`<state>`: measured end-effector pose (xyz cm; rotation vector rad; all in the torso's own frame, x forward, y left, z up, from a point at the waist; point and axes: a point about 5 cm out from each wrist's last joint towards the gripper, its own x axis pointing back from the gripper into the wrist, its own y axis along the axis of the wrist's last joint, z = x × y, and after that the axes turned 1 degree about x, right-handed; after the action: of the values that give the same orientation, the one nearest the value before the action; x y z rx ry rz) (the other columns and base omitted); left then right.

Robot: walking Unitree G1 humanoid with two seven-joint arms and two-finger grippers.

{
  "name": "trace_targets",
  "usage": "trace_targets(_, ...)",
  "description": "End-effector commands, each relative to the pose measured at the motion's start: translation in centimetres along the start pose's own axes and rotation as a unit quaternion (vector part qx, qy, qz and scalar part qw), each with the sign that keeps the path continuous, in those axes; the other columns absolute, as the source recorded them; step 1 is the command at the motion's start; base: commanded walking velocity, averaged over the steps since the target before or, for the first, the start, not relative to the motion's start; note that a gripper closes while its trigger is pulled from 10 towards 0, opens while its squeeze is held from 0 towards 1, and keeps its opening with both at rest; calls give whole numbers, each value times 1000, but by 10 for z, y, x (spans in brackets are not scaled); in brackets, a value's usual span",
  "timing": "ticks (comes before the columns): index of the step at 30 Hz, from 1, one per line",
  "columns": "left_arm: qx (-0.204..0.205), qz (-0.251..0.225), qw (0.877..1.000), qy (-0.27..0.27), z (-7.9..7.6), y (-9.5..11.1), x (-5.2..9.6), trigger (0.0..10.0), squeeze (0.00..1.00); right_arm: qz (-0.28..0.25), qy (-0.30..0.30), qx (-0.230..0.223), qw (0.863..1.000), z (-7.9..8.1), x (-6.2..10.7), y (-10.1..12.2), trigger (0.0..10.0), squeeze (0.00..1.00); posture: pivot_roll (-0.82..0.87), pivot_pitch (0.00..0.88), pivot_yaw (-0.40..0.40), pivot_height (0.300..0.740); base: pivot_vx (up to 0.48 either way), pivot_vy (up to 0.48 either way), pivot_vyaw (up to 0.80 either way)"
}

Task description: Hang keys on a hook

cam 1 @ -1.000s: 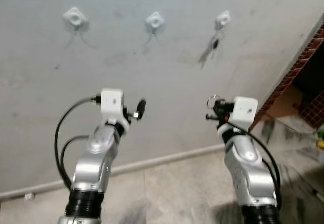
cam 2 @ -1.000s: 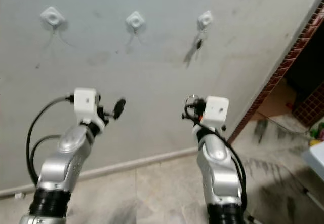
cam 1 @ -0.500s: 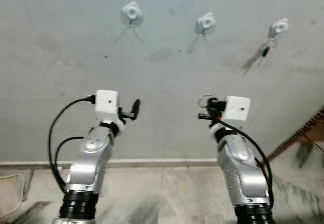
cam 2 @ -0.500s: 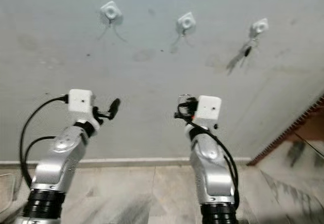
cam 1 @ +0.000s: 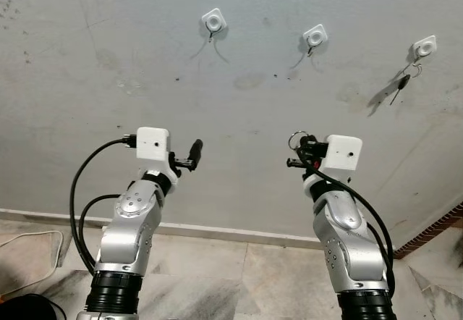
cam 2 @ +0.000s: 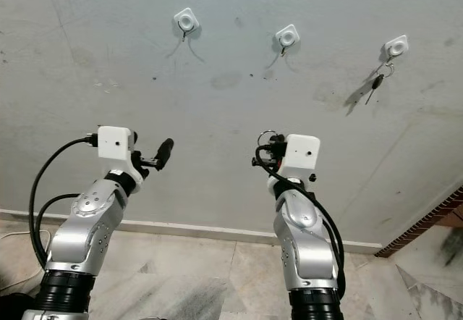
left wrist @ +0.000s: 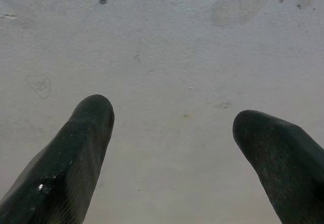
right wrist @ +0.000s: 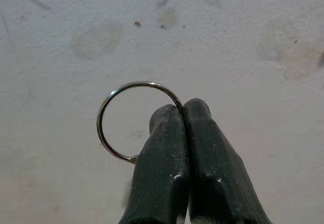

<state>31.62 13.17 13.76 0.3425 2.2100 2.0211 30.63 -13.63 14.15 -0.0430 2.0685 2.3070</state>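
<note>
The robot faces a pale grey wall (cam 1: 145, 59) that carries three white hooks in a row. The left hook (cam 1: 213, 21) and the middle hook (cam 1: 315, 35) hang bare, while the right hook (cam 1: 424, 46) already holds a set of keys (cam 1: 400, 85) that dangles against the plaster.

Both silver arms are raised in front of the wall, well below the hooks. The right pincer (right wrist: 183, 113) has its two black fingers pressed together on a thin silver key ring (right wrist: 132, 120), which stands out to one side of the fingertips with the wall behind it. In the head views the same ring shows as a small loop at the tip of the right pincer, below and slightly left of the middle hook. Whether keys hang from this ring cannot be told.

The left pincer (left wrist: 172, 120) is spread wide and holds nothing, its fingers (left wrist: 83, 138) pointing at bare wall.

Along the base of the wall runs a pale skirting, with a tiled floor (cam 1: 217, 291) beneath. A brick edge (cam 1: 434, 229) shows at the lower right.
</note>
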Motion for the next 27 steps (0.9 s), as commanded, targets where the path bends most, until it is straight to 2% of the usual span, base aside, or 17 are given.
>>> trace_targets(1,-2,-16,1000,-7,-3,7,0,10000,0,-25,-13,6,1000,-4,-2,11,10000,0,95,0,-90,740,0,0,0)
trace_targets(14,1,-23,999,-25,-8,10,0,10000,0,-45,-58,22,997,-17,0,17,10000,0,85,0,-86,740,0,0,0)
trace_targets(27,-7,-34,998,-45,-15,15,2,10000,0,-56,-66,29,996,-18,-3,22,10000,0,89,0,-88,740,286,0,0)
